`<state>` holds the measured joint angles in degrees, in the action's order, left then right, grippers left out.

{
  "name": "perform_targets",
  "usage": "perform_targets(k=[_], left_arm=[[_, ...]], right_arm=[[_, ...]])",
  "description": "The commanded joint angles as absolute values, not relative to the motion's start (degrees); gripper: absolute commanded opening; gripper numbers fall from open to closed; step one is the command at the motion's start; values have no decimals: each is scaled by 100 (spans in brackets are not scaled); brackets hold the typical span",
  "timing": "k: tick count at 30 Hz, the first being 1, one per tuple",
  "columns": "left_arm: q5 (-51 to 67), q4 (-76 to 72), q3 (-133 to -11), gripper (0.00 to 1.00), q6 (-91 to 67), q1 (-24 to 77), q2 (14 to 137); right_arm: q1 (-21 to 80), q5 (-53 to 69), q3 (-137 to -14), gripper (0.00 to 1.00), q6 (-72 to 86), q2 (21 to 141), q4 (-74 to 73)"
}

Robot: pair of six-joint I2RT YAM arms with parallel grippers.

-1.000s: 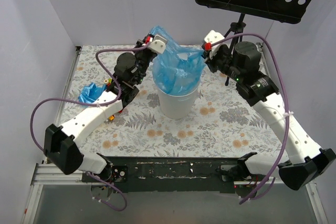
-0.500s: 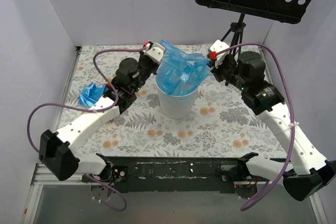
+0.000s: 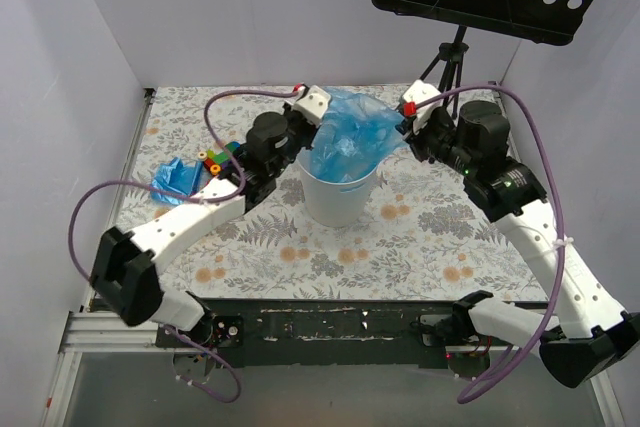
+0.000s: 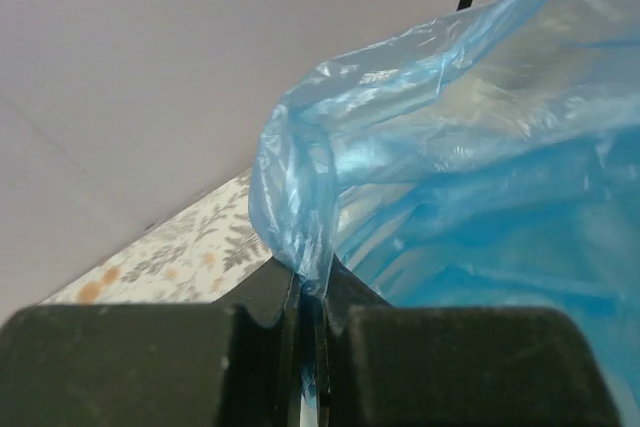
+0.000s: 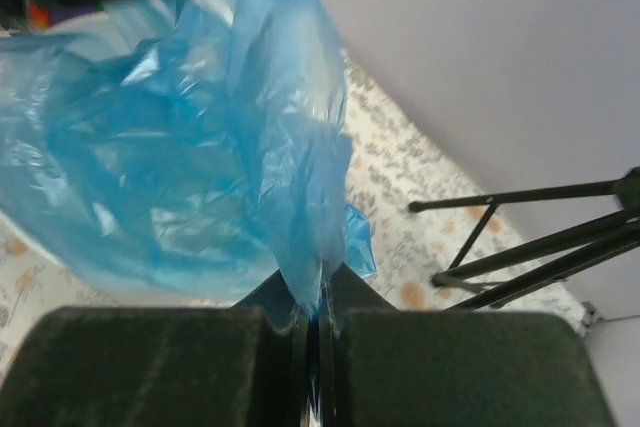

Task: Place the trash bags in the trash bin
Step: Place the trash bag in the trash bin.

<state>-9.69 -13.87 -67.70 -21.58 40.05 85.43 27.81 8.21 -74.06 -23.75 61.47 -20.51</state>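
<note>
Blue trash bag (image 3: pixel 348 137) stretched between both pincers, long axis running left to right, sagging into trash bin (image 3: pixel 338 197) mouth below and between them; left pincer (image 3: pixel 316 115) clamped together on one edge, right pincer (image 3: pixel 406 119) on opposite edge; both arms equally near
</note>
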Motion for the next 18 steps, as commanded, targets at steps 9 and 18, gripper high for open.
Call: perform_targets(k=[9, 18], left_arm=[[-1371, -79, -6046, 0, -1556, 3946, 6696], [-1388, 203, -6802, 0, -1187, 3876, 7417]], right_arm=[[2769, 1247, -6652, 1, -1881, 6380, -1099], [2664, 1073, -8217, 24, -2021, 7303, -2171]])
